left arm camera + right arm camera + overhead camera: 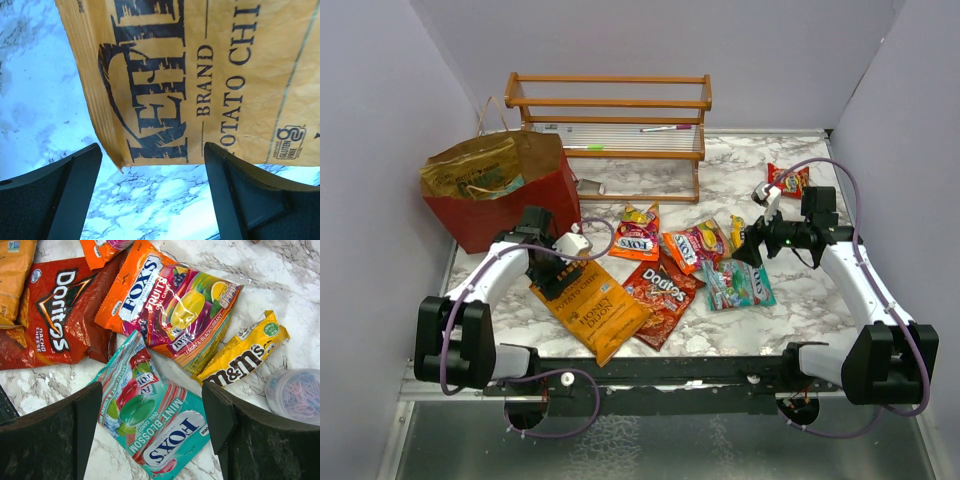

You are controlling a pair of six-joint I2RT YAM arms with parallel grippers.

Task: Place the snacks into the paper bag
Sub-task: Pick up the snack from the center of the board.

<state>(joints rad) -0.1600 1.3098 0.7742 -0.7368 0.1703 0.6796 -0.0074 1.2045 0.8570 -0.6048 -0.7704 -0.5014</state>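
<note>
The red paper bag [505, 205] stands at the back left with a tan-teal chip bag [470, 168] in its mouth. The orange Kettle chips bag [595, 310] lies at the front; my left gripper [555, 278] is open just over its top edge, and the left wrist view shows the bag [200, 75] beyond the open left gripper [152, 200]. The Doritos bag [662, 292] and orange Fox's packs [698, 245] lie mid-table. My right gripper [748, 252] is open above the teal Fox's mint pack [155, 420], with its jaws either side of the pack.
A wooden slatted rack [610, 120] stands at the back. A yellow M&M's pack [240, 352] and a small translucent cup [295, 395] lie near the right gripper. A red packet [788, 180] lies at the back right. Walls close in left and right.
</note>
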